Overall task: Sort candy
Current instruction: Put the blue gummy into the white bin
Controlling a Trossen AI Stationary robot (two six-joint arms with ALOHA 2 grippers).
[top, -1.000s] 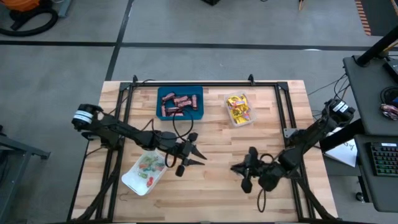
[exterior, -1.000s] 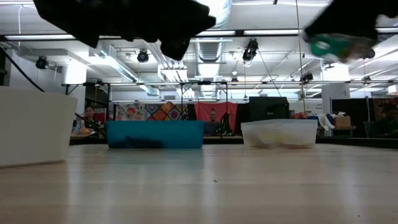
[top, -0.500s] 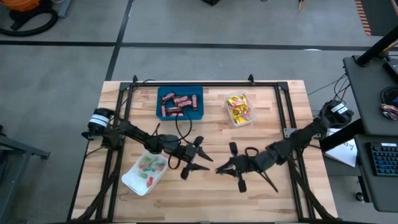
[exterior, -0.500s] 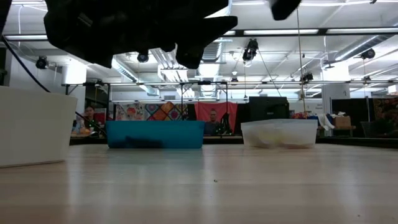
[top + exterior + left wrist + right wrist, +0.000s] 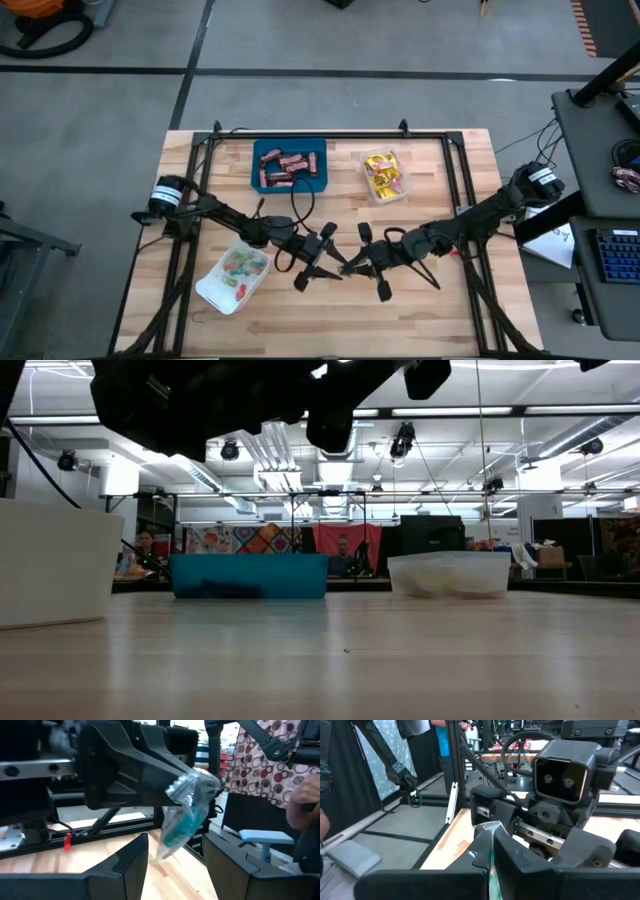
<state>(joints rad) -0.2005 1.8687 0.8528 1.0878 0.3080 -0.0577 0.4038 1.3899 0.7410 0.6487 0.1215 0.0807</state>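
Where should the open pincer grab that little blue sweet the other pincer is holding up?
Grab the small blue clear-wrapped sweet by its lower half. The right pincer pinches its top twist, and the rest hangs free between the left pincer's open fingers, so squeeze in from both sides.

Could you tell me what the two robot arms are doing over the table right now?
They are sorting candy and look to be passing a piece between them. The right claw is shut on a blue-green wrapped sweet, held out in mid-air over the middle of the table. The left claw faces it, open, with its fingers either side of the sweet. Brown bars lie in the blue tray, yellow packets in the clear tray.
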